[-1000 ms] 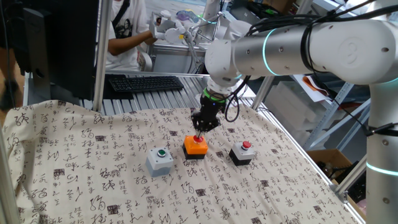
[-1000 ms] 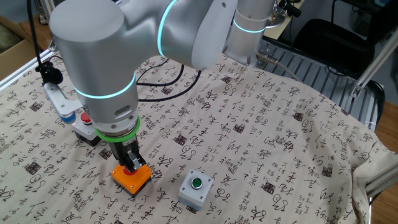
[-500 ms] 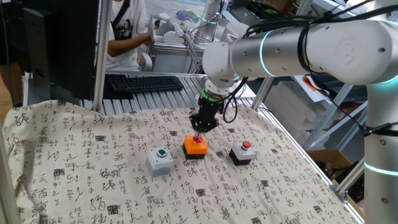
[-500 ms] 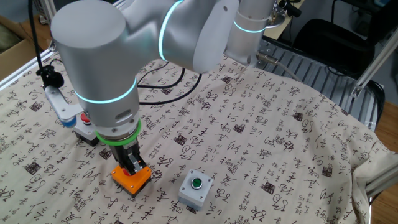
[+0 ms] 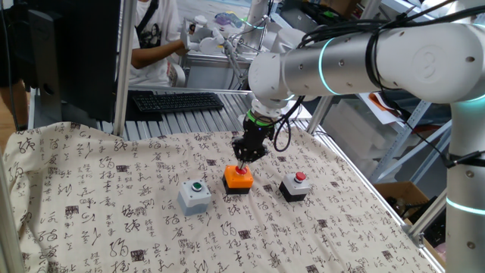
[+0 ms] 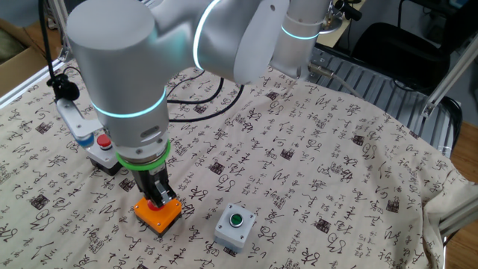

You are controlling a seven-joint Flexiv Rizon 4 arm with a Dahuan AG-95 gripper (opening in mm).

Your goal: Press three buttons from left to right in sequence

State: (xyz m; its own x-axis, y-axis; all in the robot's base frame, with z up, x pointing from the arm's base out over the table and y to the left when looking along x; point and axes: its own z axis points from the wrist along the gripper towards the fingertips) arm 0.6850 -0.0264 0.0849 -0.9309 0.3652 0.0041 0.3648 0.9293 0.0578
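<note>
The orange box with the red cap (image 5: 238,178), the middle of the 3 buttons, sits on the patterned cloth (image 5: 98,212) between the grey box with the green cap (image 5: 195,196) and the black box with the red cap (image 5: 295,186), each a little apart from it. The gripper (image 5: 242,164) points straight down onto the orange box's cap with its fingertips clenched together and holding nothing; in the other fixed view the tips appear to rest on the cap, though how far the cap is pushed in is too small to tell. Over the last second almost nothing has changed: the gripper has stayed over this same cap, neither rising nor shifting sideways, and none of the 3 boxes has moved on the cloth. That stillness reads as a press being held on button 2 of the sequence. On that reading the grey box is probably already dealt with, and what remains is to lift clear and cross to the black box, the last in the row.
</note>
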